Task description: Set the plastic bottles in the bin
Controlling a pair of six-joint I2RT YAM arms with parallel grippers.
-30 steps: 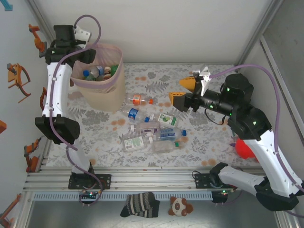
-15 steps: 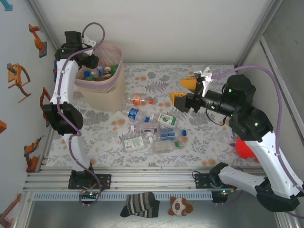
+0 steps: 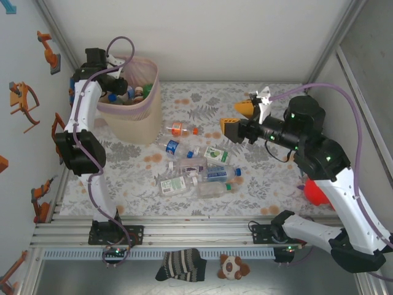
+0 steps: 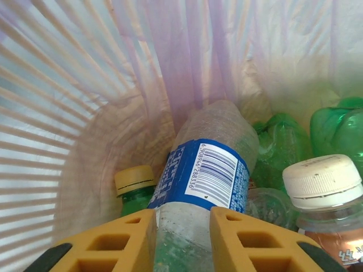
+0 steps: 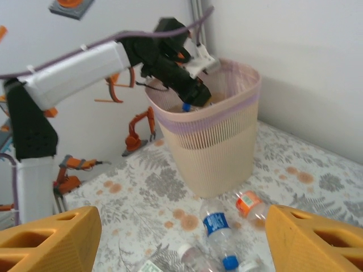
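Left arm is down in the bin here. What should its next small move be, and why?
Probably open the left pincer and lift clear. It seems to grip the blue-labelled bottle, which already lies inside the bin beside green bottles, so nothing more needs carrying.

Left arm reaches down into the bin; right arm edges left.

A second ago the left gripper (image 4: 181, 221) hung above the bin's (image 3: 132, 123) far-left rim, with the left arm (image 3: 78, 150) stretched down the left side. Since then the elbow has risen and drawn back towards the bin, the forearm has tipped steeper, and the wrist has swung right over the rim, so the gripper now points into the bin's mouth with its fingers against both sides of a blue-label bottle (image 4: 201, 175). The right gripper (image 3: 237, 118) has drifted slightly left and away from the bases.
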